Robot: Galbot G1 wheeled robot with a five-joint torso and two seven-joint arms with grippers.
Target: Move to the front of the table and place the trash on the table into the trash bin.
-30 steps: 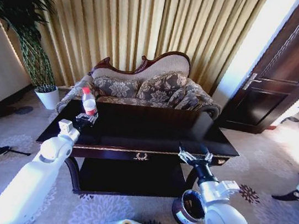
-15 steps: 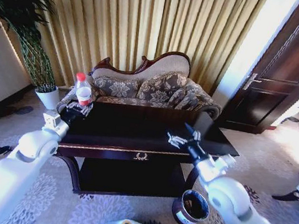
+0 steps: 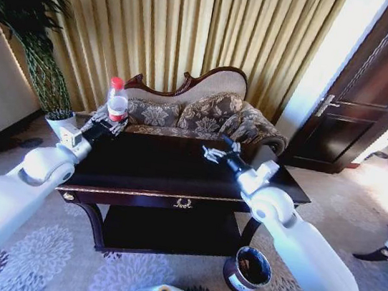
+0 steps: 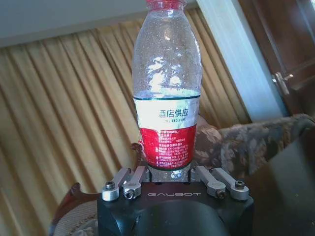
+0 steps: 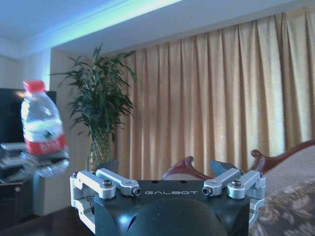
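Left gripper [image 3: 107,124] has its jaws clamped on the clear plastic red-capped bottle [image 3: 117,100] above the dark glossy table's [image 3: 177,165] far-left corner, right gripper [image 3: 216,151] hovers spread open mid-table, so next it probably needs carrying to the small round dark bin [image 3: 247,269] near-right.

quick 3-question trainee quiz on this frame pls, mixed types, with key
1. True or false: the left gripper is shut on the bottle, holding it upright above the table.
2. Multiple choice: where is the trash bin?
A. on the table
B. on the carpet by the table's front right leg
C. on the sofa
3. Fill in: the right gripper, above the table, has its fingers ____ and holds nothing.

Key: 1 true; 2 B; 3 open
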